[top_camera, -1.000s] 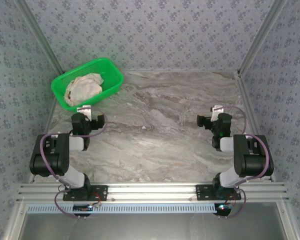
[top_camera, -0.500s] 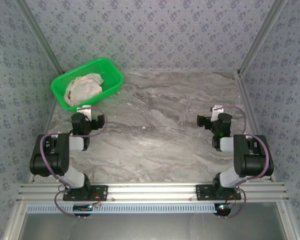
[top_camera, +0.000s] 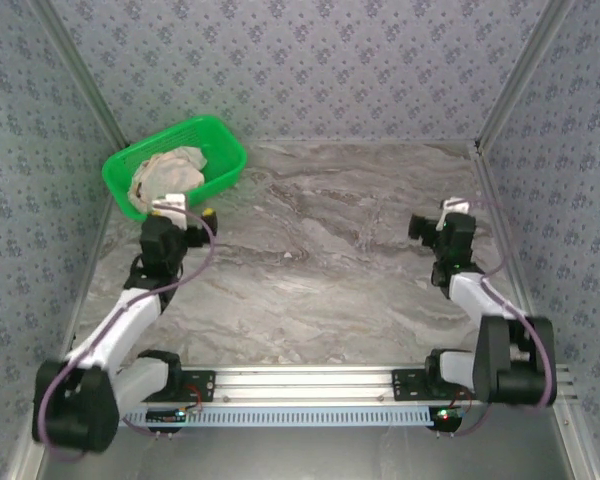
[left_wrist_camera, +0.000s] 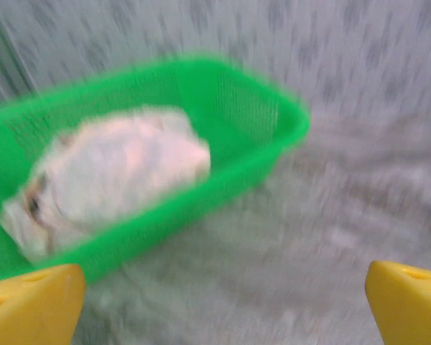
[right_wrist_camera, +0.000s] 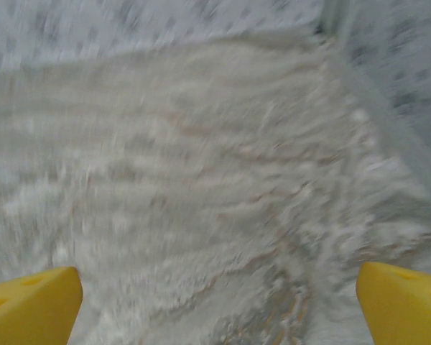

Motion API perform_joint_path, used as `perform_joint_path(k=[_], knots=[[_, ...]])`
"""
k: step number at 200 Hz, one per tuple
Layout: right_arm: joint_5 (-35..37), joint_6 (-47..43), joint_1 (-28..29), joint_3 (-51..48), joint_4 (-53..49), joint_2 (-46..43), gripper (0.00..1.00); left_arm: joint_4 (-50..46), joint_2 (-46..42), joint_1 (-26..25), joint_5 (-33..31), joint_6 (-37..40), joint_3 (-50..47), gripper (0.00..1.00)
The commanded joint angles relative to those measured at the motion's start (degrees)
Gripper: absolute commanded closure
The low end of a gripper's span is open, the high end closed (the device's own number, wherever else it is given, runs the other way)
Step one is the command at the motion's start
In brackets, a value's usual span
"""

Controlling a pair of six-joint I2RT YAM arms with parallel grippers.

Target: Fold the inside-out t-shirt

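The t-shirt (top_camera: 166,175) lies bunched in the green basket (top_camera: 223,150) at upper left, with the left gripper (top_camera: 188,210) and right gripper (top_camera: 436,218) both spread and empty, so a careless pinch could catch the basket's wall and drag it along.

The basket (top_camera: 228,168) is bright green mesh. Inside it, the t-shirt (top_camera: 165,175) shows cream-white with a peach blush and a small dark brown mark. Under the basket, the tabletop (top_camera: 330,270) is grey-beige marble with darker wavy veins. Behind the basket, the walls (top_camera: 300,70) are pale blue-grey with small darker floral motifs in a regular repeat. The left arm (top_camera: 130,315), beside the basket, and the right arm (top_camera: 475,295), well apart from it, are white and black with purple cables. The left tool (left_wrist_camera: 224,287) and right tool (right_wrist_camera: 219,287) have yellow fingertips.
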Motion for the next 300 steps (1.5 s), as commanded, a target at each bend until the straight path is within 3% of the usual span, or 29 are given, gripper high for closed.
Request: perform_joint_path(k=[1,8,21,34,46,80,128,178,202,223,242,262,300], knots=[[9.1,22.7,-0.8,6.5,-27.0,-6.0,0.00,-18.2,-2.2,2.5,-1.0,-10.2,8.8,0.00],[5.6,27.9,-1.9,7.0,-30.5,-6.9,0.00,-17.9,-1.1,3.9,4.0,-11.2,10.5,0.00],[-4.9,27.9,-3.4,6.5,-27.7,-7.2,0.06,-15.5,2.6,5.9,11.1,-11.5,12.5,0.00],[-6.9,27.9,-1.5,8.2,-30.0,-6.5,0.07,-21.0,8.4,6.3,6.1,-13.1,18.2,0.00],[-5.5,22.9,2.7,10.2,-31.5,-5.3,0.07,-29.6,15.8,6.6,-0.2,-14.1,25.7,0.00],[0.6,17.8,14.3,14.2,-35.8,-1.2,0.06,-43.5,34.4,7.1,-5.7,-13.4,44.4,0.00],[0.0,18.2,21.5,16.4,-37.0,2.7,0.06,-47.7,58.0,9.2,-3.7,-11.8,65.4,0.00],[-1.3,18.8,26.0,19.0,-40.7,2.2,0.05,-61.0,81.6,10.1,-1.5,-12.3,92.6,0.01],[-0.8,19.0,27.1,19.3,-41.6,0.8,0.05,-60.9,85.2,10.1,1.7,-10.8,95.7,0.25],[0.4,19.4,27.4,19.7,-42.3,-0.5,0.05,-60.4,85.4,10.1,5.7,-9.3,95.8,0.63],[1.7,19.8,27.4,20.0,-42.6,-1.4,0.05,-59.5,83.4,10.1,6.9,-8.6,94.5,0.69],[1.2,20.0,27.5,20.3,-42.6,-1.8,0.06,-59.3,80.9,10.1,4.8,-7.2,94.2,0.97],[2.2,20.0,27.6,21.4,-44.3,-3.4,0.06,-58.6,70.0,10.2,2.3,-3.6,96.4,0.99]])
